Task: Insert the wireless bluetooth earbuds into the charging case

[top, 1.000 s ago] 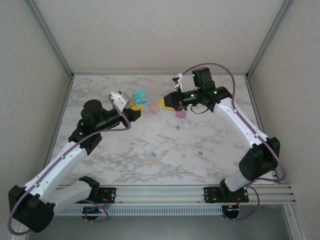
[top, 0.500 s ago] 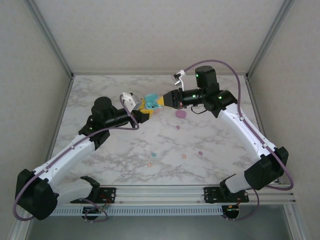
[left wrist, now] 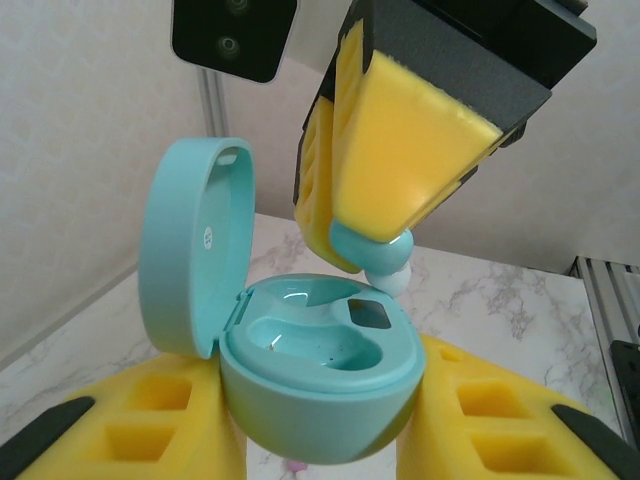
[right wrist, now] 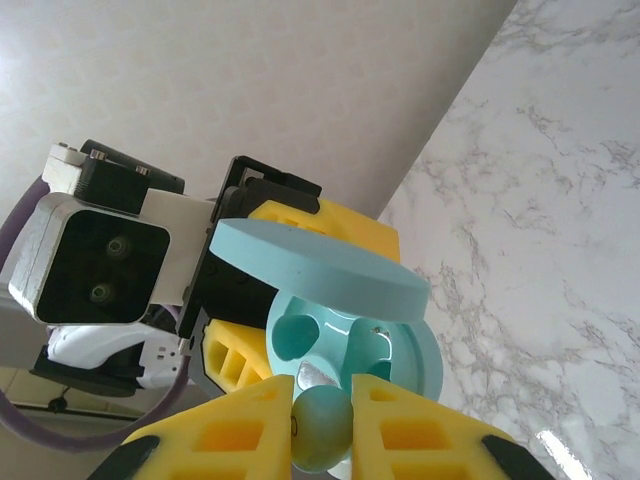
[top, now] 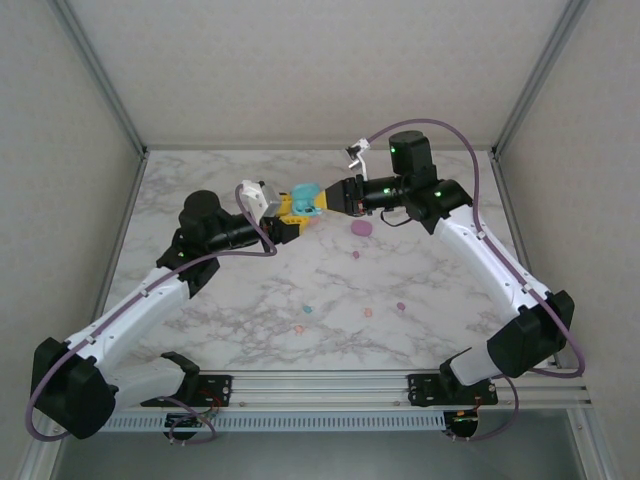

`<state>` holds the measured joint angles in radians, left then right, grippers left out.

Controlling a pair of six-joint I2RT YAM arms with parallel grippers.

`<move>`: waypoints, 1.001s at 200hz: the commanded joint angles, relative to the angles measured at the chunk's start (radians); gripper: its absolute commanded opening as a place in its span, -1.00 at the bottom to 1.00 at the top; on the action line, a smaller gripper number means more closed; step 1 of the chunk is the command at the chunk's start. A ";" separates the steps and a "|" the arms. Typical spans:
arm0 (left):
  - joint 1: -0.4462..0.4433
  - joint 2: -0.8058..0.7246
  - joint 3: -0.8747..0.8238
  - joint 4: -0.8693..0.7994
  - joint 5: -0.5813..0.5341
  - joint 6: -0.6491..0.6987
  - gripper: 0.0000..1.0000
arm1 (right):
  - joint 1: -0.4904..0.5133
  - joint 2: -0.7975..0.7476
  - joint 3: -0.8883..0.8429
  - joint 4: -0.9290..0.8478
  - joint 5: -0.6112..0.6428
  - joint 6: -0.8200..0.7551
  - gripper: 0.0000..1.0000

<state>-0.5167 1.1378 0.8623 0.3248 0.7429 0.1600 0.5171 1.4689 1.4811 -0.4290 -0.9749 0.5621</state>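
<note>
My left gripper (top: 293, 210) (left wrist: 320, 425) is shut on an open teal charging case (top: 303, 194) (left wrist: 318, 375), held off the table with its lid (left wrist: 193, 255) standing up at the left. Both earbud wells in the case look empty. My right gripper (top: 323, 199) (right wrist: 320, 420) is shut on a teal earbud (right wrist: 320, 430) (left wrist: 372, 252), whose white tip hangs just over the case's far rim (right wrist: 352, 340). Other earbuds lie on the marble: a teal one (top: 308, 310), two orange-pink ones (top: 298, 328) (top: 367, 312) and two purple ones (top: 355, 254) (top: 401, 306).
A purple oval case (top: 361, 228) lies on the table right of the grippers. A pink shape (top: 312, 221) shows just below the held case. The marble table (top: 200, 300) is ringed by white walls with metal posts; a rail (top: 330, 385) runs along its near edge.
My left arm carried the teal case right and up to meet the right gripper, which rose with the teal earbud. In the last half second both barely moved.
</note>
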 commanded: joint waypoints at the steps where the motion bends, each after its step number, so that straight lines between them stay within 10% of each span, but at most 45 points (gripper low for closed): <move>1: -0.015 0.003 0.048 0.020 0.051 -0.014 -0.71 | 0.004 0.016 0.033 0.038 0.024 -0.007 -0.65; 200: -0.019 -0.010 0.038 0.092 0.048 -0.080 -0.72 | 0.015 0.067 0.129 -0.126 0.075 -0.100 -0.47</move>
<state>-0.5220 1.1454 0.8757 0.3397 0.7555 0.0998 0.5217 1.5131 1.5749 -0.5102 -0.9344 0.4828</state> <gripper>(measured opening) 0.355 0.262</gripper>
